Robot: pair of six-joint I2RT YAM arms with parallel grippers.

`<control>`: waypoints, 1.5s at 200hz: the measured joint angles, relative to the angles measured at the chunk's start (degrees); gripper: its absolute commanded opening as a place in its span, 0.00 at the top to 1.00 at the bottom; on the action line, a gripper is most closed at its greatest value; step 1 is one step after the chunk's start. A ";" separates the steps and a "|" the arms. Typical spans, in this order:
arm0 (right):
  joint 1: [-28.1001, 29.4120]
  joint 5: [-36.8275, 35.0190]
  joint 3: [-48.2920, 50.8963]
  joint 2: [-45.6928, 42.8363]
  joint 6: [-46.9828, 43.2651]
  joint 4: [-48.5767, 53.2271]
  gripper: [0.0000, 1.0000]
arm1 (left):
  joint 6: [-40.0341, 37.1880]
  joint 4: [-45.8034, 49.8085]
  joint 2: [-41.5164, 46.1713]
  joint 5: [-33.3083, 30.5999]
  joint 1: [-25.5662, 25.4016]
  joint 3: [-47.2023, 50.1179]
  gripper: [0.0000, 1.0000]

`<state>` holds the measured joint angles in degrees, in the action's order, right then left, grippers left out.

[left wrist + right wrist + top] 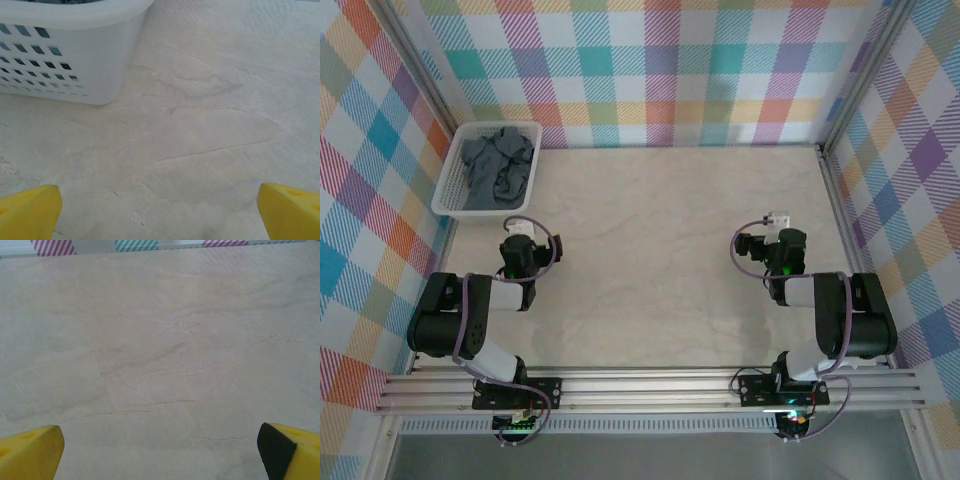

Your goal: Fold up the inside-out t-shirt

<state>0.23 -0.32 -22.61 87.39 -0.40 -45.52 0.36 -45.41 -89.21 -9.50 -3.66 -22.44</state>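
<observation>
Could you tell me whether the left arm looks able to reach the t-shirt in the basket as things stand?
Probably yes: the t-shirt lies in the open-topped white basket just ahead of the open left claw, with nothing between, though it must reach over the rim.

Pale, marble-look table [650,250], crossed by faint grey veins and hairline cracks, closed in by plaid walls [670,70] on three sides. In the far left corner, set directly on the surface, white plastic lattice basket [480,212], close by the left wall. From the left wrist view, its slotted side and rounded corner resting flat on the tabletop. Along the near edge, ribbed aluminium rail [650,385].
</observation>
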 measured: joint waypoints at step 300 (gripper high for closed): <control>14.25 15.50 -41.29 -10.34 23.76 69.81 0.00 | 29.55 70.86 -23.85 -0.26 14.32 -79.34 0.00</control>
<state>14.48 15.18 -63.90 77.06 23.35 24.29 29.91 25.45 -113.06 -9.76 10.66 -101.78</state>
